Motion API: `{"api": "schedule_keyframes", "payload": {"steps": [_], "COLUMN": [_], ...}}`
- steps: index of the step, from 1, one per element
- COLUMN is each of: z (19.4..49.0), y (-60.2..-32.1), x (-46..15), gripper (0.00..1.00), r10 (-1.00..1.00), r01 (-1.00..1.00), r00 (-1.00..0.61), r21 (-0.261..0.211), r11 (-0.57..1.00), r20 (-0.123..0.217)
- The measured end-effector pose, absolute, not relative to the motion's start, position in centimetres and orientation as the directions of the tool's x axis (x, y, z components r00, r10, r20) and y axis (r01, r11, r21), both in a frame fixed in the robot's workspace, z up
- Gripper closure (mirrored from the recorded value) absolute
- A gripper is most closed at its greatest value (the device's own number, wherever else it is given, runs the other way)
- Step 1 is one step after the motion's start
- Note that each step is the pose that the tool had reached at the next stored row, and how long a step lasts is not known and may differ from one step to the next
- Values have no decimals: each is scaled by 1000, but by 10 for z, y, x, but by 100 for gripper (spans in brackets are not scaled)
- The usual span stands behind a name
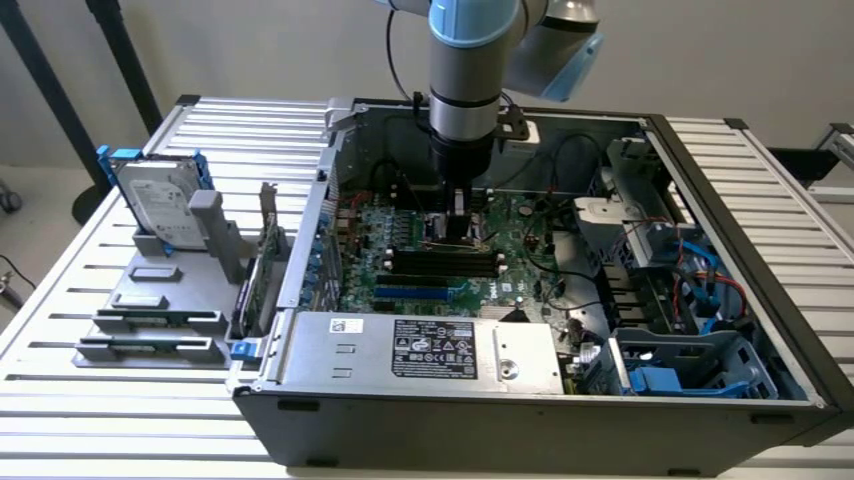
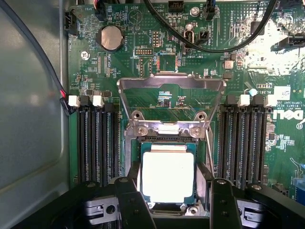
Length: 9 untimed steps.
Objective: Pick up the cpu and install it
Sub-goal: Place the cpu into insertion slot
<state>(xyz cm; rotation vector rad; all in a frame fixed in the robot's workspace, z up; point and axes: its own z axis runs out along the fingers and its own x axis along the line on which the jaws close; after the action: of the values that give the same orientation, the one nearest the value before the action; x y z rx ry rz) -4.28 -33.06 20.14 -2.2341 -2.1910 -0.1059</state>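
Observation:
The cpu (image 2: 167, 174), a small square chip with a bright silver top, lies flat in the socket on the green motherboard (image 2: 267, 62). The socket's metal load plate (image 2: 171, 85) stands raised just beyond it. My gripper (image 2: 171, 191) hangs low over the socket and is open. One black finger (image 2: 129, 195) is on one side of the cpu and the other finger (image 2: 221, 195) is on the opposite side, with a dark gap showing between that one and the chip. In the exterior view the gripper (image 1: 454, 235) reaches straight down into the middle of the open computer case (image 1: 534, 415).
Black memory slots (image 2: 95, 143) (image 2: 248, 143) flank the socket closely. Black cables (image 2: 200, 45) loop over the board beyond it. A hard drive in a blue frame (image 1: 158, 205) and a grey parts holder (image 1: 154, 320) stand at the exterior view's left. The power supply (image 1: 420, 350) sits at the case's near side.

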Motion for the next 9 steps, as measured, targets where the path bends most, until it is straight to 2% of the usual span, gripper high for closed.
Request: {"api": "schedule_keyframes", "payload": {"steps": [9], "z": [201], "y": [-330], "x": [-43], "gripper": [45], "r10": [999], "r01": [999], "r00": [18], "r21": [40], "r11": [-20], "r20": [50]}}
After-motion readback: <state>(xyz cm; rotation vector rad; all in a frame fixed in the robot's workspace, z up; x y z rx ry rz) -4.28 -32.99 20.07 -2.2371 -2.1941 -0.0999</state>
